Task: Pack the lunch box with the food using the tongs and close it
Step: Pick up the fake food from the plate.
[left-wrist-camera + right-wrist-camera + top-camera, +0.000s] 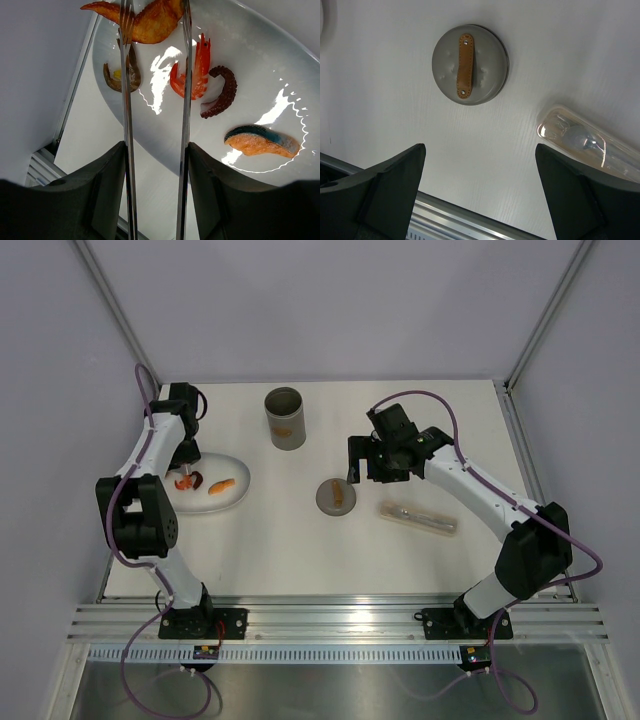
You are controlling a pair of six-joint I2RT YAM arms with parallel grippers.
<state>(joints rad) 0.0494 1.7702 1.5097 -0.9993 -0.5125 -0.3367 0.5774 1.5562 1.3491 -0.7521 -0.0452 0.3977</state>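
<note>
White wood-grain tabletop (300, 550), pale lilac-grey walls (330, 300) far, left and right, ribbed aluminium rail (340, 625) along near edge.

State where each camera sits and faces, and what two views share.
Top external: above, behind the robot, facing down on the white table; left arm, right arm show.
Left wrist: faces along slim silver metal tongs in the left hand toward a white oval plate.
Right wrist: faces down on a round grey lid; open right hand shows.
Shared: top and right wrist show that lid.
</note>
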